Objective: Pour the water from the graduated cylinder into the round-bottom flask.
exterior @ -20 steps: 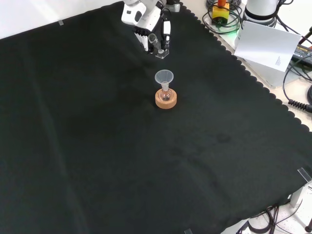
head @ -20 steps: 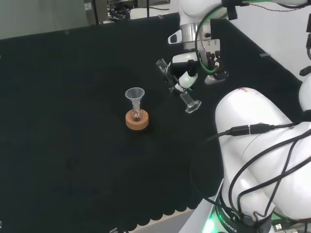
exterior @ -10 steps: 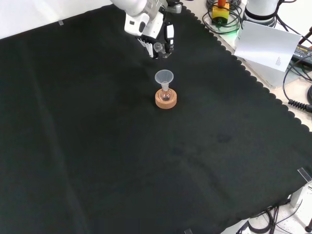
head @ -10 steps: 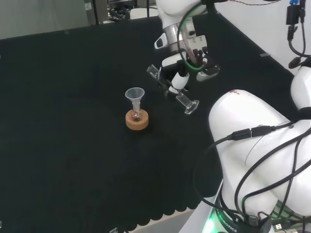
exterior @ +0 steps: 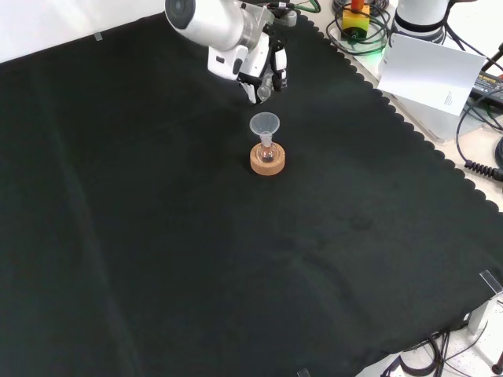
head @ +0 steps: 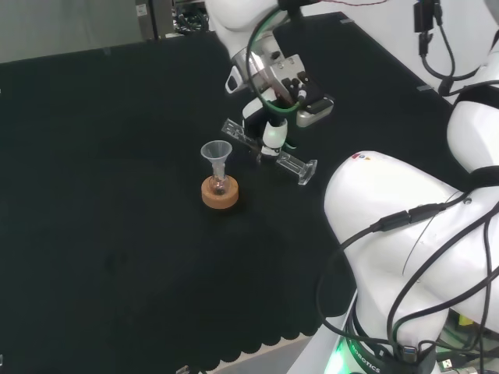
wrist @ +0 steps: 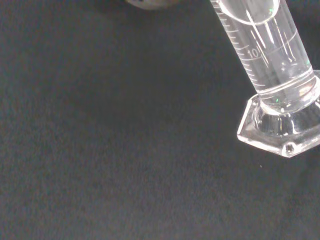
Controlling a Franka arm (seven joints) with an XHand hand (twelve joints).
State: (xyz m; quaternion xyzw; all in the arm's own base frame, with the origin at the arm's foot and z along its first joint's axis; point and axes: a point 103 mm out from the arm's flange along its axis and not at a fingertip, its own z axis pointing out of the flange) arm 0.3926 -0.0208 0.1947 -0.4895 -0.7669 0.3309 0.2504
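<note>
Here the hand (head: 272, 134) is closed around one graduated cylinder (head: 269, 150), its fingers curled about the middle of the clear tube. In the head view the cylinder lies close to horizontal: its open mouth points to the view's left, toward the funnel, and its hexagonal foot (head: 309, 171) points to the right and slightly down, clear of the cloth. The hand grips the tube from above, so that the mouth end projects on one side of the fingers and the foot on the other. In the front view the hand (exterior: 263, 75) hangs just above and slightly left of the funnel (exterior: 265, 123), and the cylinder's mouth end shows between the fingers, apart from the funnel rim. One round-bottom flask (head: 220, 185) stands upright in one cork ring stand (head: 220, 194) on the black cloth (head: 117, 234), with one clear funnel (head: 216, 153) seated in its neck. In the head view the cylinder's mouth appears just above the right edge of the funnel rim; whether it reaches over the rim cannot be told. In the wrist view the cylinder's lower tube (wrist: 267, 45), with printed graduation marks, and its hexagonal foot (wrist: 281, 127) appear close against the dark cloth; whether it holds liquid cannot be told there.
</note>
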